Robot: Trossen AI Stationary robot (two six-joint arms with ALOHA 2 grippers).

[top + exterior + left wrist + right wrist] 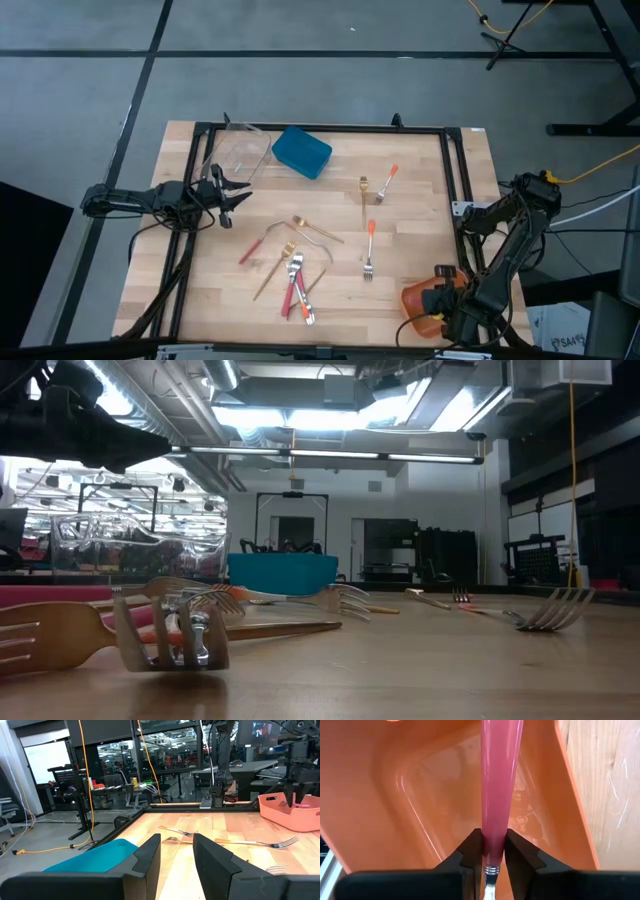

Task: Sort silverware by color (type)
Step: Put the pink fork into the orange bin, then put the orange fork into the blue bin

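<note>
My right gripper [493, 851] hangs over the orange bin [420, 785] at the table's near right corner, shut on a pink-handled utensil [499, 780]. My left gripper [235, 195] is open and level above the table's left side, next to the clear bin [240, 150] and touching nothing. The other silverware lies flat mid-table: red-handled pieces [295, 295], gold forks [320, 232], a gold fork [364, 190] and orange-handled forks [369, 245]. The left wrist view shows the right gripper [293, 800] far off above the orange bin [295, 817]. My right gripper pinches the pink handle between its two fingers at the end next to the silver neck [492, 855]. The fingers point down and stand crosswise to the utensil. The handle sticks out sideways from the fingertips above the bin's floor, and whether its free end touches the bin I cannot tell.
The blue bin [300, 152] stands at the far middle beside the clear bin. A black frame [320, 127] runs round the tabletop. Bare wood lies between the orange-handled forks and the orange bin [415, 300].
</note>
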